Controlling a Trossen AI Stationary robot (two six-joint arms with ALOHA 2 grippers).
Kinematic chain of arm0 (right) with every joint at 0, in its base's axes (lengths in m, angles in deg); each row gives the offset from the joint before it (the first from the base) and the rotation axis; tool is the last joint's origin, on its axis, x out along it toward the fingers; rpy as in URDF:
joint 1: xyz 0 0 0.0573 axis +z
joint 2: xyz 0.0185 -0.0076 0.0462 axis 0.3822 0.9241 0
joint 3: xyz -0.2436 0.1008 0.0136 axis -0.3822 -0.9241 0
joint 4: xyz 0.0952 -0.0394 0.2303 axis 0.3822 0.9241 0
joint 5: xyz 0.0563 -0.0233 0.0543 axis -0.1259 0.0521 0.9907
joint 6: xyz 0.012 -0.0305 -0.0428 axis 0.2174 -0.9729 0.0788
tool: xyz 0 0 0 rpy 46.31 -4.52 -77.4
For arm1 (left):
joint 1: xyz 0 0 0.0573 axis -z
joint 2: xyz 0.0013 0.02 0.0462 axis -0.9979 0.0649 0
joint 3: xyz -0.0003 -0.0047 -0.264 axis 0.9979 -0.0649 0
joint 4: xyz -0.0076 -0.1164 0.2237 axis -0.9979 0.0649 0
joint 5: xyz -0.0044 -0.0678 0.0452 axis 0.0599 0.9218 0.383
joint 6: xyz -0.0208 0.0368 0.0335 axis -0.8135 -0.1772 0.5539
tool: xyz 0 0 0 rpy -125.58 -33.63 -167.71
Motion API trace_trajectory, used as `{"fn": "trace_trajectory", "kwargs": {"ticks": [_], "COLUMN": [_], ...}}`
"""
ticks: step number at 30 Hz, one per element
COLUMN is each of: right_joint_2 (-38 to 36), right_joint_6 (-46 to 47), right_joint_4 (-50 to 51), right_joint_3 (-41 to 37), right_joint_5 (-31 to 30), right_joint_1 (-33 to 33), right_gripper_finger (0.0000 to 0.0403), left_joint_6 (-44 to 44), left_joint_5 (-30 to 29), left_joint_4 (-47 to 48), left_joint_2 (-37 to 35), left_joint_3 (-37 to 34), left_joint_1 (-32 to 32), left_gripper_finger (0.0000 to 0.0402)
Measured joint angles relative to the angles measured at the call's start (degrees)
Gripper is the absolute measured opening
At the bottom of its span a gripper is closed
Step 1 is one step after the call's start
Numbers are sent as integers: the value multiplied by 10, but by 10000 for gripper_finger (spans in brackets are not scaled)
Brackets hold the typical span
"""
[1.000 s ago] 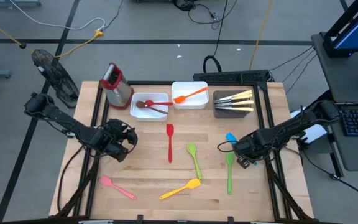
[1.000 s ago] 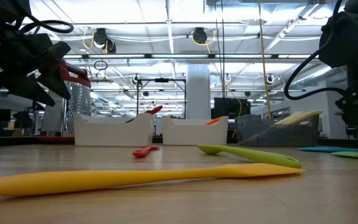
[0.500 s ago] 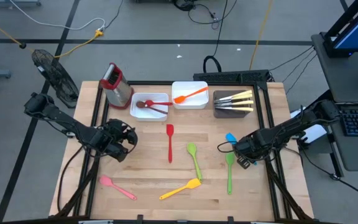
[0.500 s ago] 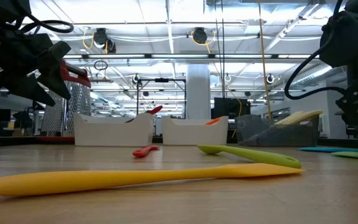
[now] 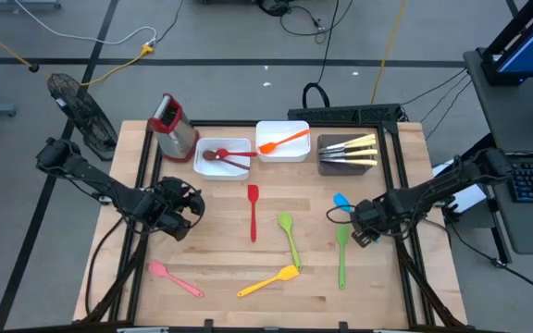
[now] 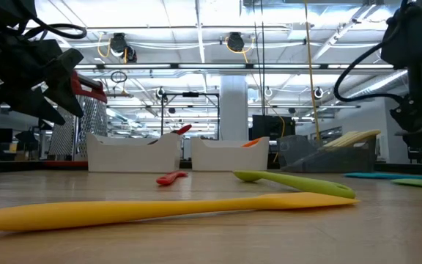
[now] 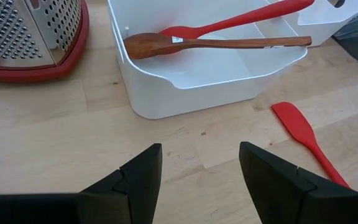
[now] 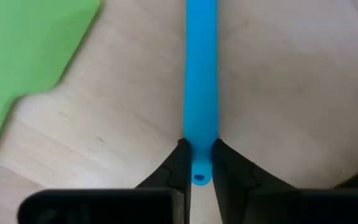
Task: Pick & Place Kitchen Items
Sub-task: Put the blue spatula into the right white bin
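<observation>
A blue utensil [image 5: 342, 202] lies at the table's right, its handle [image 8: 201, 68] running away from my right gripper [image 8: 199, 155], which is shut on it [image 5: 361, 228]. Beside it are a green spatula [image 5: 342, 254] and a green spoon [image 5: 289, 236]. A red spatula [image 5: 253, 211], a yellow spatula [image 5: 268, 281] and a pink one [image 5: 174, 277] lie flat on the wood. My left gripper [image 7: 201, 165] hovers open at the table's left [image 5: 183, 211], before a white tray [image 7: 166, 93] that holds a brown spoon [image 7: 216, 43] and a red spoon [image 7: 229, 22]. My right gripper pinches the blue utensil's handle near its free end [image 8: 200, 140], one finger on each side, just ahead of the hanging hole. The fingers come from above, pointing steeply down, and lie across the handle. In the low view the utensil [image 6: 387, 176] stays low over the table.
At the far edge stand a metal grater with a red top [image 5: 172, 125], a second white tray [image 5: 282, 148] with an orange spatula [image 5: 283, 141], and a dark tray [image 5: 348, 166] of pale-handled knives [image 5: 350, 148]. Bare wood lies between the scattered utensils.
My right gripper, still shut on the blue handle, has risen a little and tipped more steeply down. The blue utensil has shifted slightly with it. My left arm has kept still.
</observation>
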Motion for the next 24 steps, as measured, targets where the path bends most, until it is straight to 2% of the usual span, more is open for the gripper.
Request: {"fn": "trace_trajectory", "kwargs": {"ticks": [8,24], "right_joint_2": [-6,-11], "right_joint_6": [-1,-2], "right_joint_4": [4,3], "right_joint_3": [3,3], "right_joint_5": [-1,-18], "right_joint_1": [0,0], "right_gripper_finger": [0,2], "left_joint_6": [0,0], "left_joint_5": [-9,-14], "left_joint_4": [0,-1], "left_joint_2": [0,0], "left_joint_3": [0,0], "left_joint_1": [0,0], "left_gripper_finger": [219,219]}}
